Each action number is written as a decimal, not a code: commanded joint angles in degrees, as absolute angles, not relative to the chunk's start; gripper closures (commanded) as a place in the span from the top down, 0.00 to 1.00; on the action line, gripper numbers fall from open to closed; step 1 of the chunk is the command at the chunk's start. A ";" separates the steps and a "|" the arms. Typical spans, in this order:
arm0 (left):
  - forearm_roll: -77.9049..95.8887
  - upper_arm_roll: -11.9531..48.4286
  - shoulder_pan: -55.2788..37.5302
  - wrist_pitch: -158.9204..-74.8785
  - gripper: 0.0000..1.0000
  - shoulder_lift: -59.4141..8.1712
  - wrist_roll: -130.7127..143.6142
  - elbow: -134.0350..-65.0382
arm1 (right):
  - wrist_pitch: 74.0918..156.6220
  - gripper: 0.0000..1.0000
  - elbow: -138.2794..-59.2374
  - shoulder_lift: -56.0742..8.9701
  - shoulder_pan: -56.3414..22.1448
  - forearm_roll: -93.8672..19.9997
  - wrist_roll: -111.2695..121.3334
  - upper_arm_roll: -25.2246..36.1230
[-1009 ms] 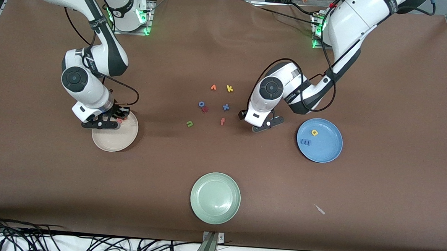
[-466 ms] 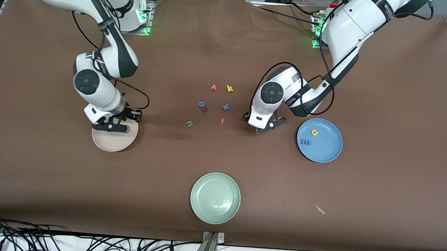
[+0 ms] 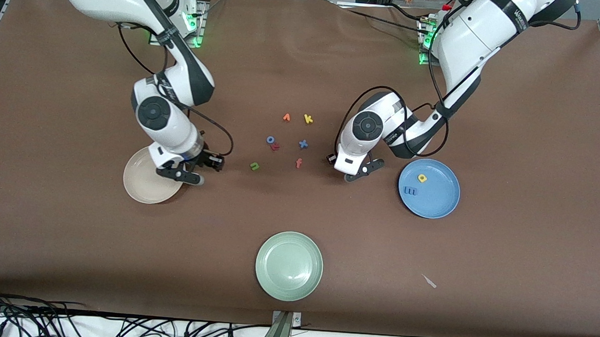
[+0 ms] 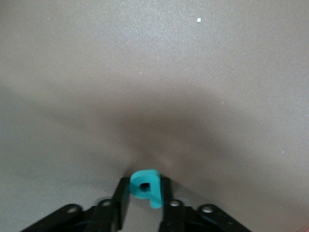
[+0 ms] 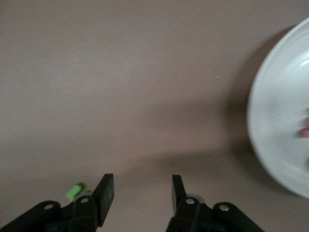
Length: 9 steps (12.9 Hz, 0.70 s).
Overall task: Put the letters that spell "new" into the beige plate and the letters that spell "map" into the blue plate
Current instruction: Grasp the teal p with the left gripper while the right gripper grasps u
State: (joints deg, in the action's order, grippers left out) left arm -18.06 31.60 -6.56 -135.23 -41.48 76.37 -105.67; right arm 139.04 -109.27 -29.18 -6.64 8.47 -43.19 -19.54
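Two Franka arms bend low over a brown tabletop (image 3: pixel 70 238) in the front view. The right arm drops from its base through a folded elbow, its right pincer (image 3: pixel 186 175) hanging over the cloth just past the beige plate (image 3: pixel 142 186), at the rim that faces the loose letters. The left arm doubles back on itself, its left pincer (image 3: pixel 359 172) down at the cloth between the orange-red "f" (image 3: pixel 299 163) and the blue plate (image 3: pixel 429 188). That plate holds the yellow "a" (image 3: pixel 421 178) and the blue "m" (image 3: pixel 410 190). The green "n" (image 3: pixel 254 166) lies on the cloth between the beige plate and the "f". The pale green plate (image 3: pixel 289 265) sits nearest the camera.

From the left wrist, the left pincer (image 4: pixel 144 195) is closing on the teal "p" (image 4: pixel 146 186), one finger at each side of the letter, just above the cloth.

From the right wrist, the right pincer (image 5: pixel 143 189) stands parted with nothing between its fingers (image 5: pixel 106 189). The green "n" (image 5: pixel 75 191) shows just beside one finger. The beige plate (image 5: pixel 275 121) fills one edge, and a pinkish-red piece (image 5: pixel 304 131) lies in it, too cut off to read.
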 commanded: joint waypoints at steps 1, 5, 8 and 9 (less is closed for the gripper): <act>-20.21 31.46 -6.15 -134.74 0.00 -41.31 78.14 -106.17 | 141.49 0.57 -103.54 -35.41 -11.76 8.79 -51.30 -19.34; -20.21 31.73 -4.40 -128.18 0.00 -36.41 76.65 -104.77 | 145.37 0.58 -103.62 -38.14 -16.08 14.05 -62.38 -17.93; -19.69 31.90 0.24 -122.44 0.00 -32.97 66.31 -103.36 | 145.81 0.58 -104.94 -38.14 -16.26 14.77 -65.12 -17.93; -19.51 31.99 2.35 -121.47 0.00 -32.26 61.83 -103.45 | 145.90 0.57 -105.55 -38.23 -16.35 14.77 -65.91 -17.93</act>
